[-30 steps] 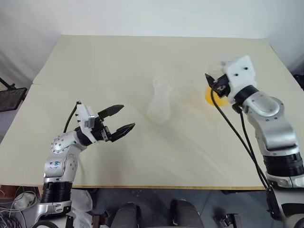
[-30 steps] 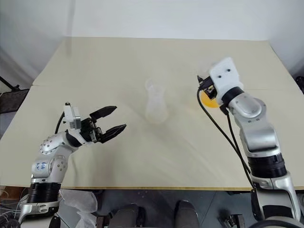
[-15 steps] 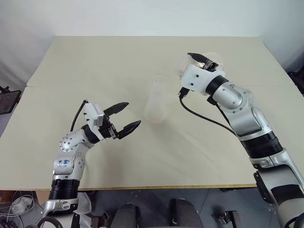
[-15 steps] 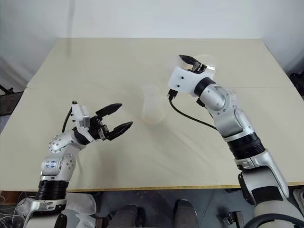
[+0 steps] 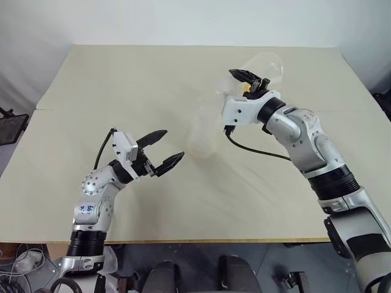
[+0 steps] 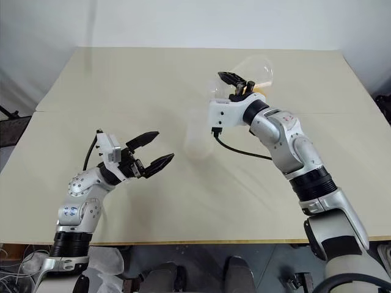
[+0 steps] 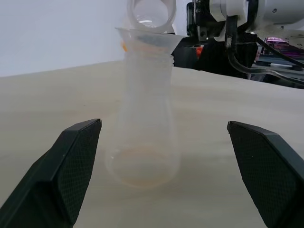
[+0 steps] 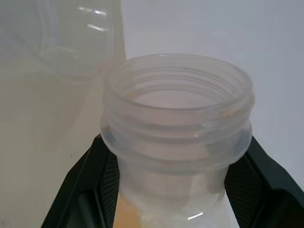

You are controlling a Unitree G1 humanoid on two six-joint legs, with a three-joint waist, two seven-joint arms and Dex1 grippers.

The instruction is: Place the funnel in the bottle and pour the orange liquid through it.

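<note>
The clear bottle (image 5: 201, 131) stands upright mid-table, with the clear funnel (image 7: 147, 39) seated in its mouth. My right gripper (image 5: 247, 78) is shut on a clear jar (image 5: 264, 64) with a threaded mouth, held tilted just right of and above the funnel. The jar's mouth (image 7: 151, 12) hangs over the funnel. The orange liquid (image 8: 126, 214) sits low in the jar near the fingers (image 8: 85, 190). A faint orange ring (image 7: 142, 178) shows in the bottle's base. My left gripper (image 5: 173, 144) is open, low over the table, left of the bottle and pointing at it, apart from it.
The beige table (image 5: 122, 79) has a seam running across it, and its front edge lies close to me. A black cable (image 5: 256, 151) loops under my right wrist above the table. Dark equipment (image 7: 213, 52) stands beyond the table.
My right arm swung left from the table's right side, carrying the jar, and rolled it over until its mouth is above the funnel. The left gripper stays put, open.
</note>
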